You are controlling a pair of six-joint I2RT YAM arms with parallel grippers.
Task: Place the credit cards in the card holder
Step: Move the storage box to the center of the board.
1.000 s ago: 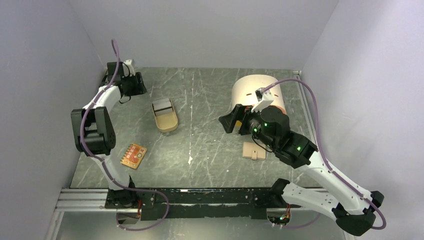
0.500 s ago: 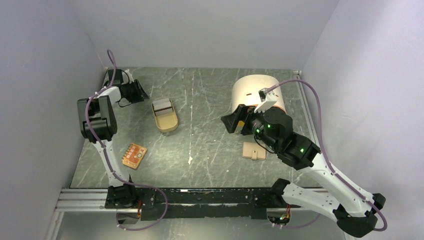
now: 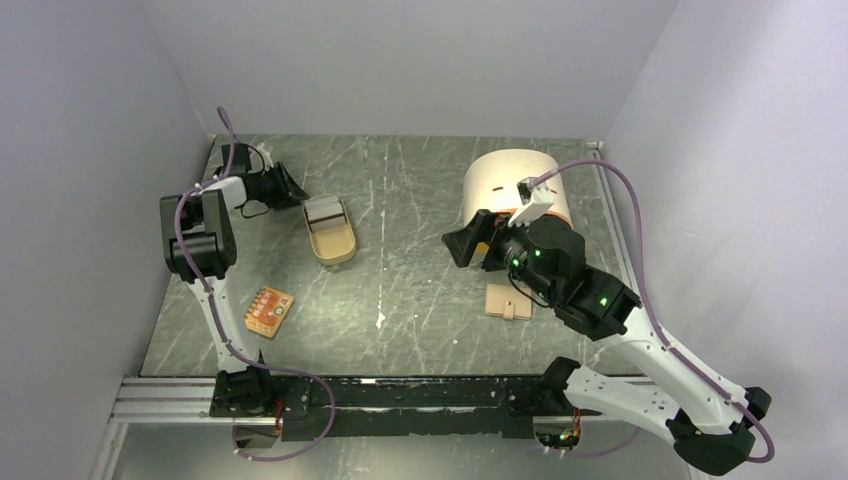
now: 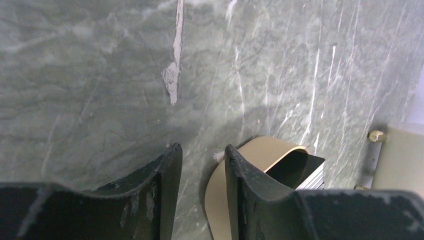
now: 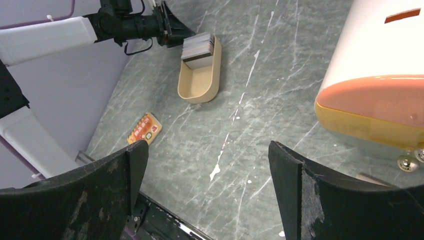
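The credit cards point(image 3: 322, 212) lie stacked in the far end of an oval tan tray point(image 3: 335, 246); the top one is whitish-grey. My left gripper point(image 3: 291, 188) hovers just left of that end, open by a narrow gap with nothing between its fingers. In the left wrist view the left gripper point(image 4: 202, 150) shows bare table in the gap, the tray point(image 4: 265, 152) and the cards' edges point(image 4: 312, 176) to its right. The beige card holder point(image 3: 507, 302) lies flat near the right arm. My right gripper point(image 3: 465, 243) hangs wide open and empty above mid-table; the right wrist view shows the right gripper point(image 5: 207, 147), cards point(image 5: 198, 46) and tray point(image 5: 197, 85).
A large cream rounded box with an orange front point(image 3: 515, 185) stands at the back right, close behind the right wrist. An orange-red dotted piece point(image 3: 268, 311) lies at the front left. Walls close in the table on the left, back and right.
The left gripper has come down and turned beside the tray's far end, and its jaws have narrowed. The right arm has barely moved.
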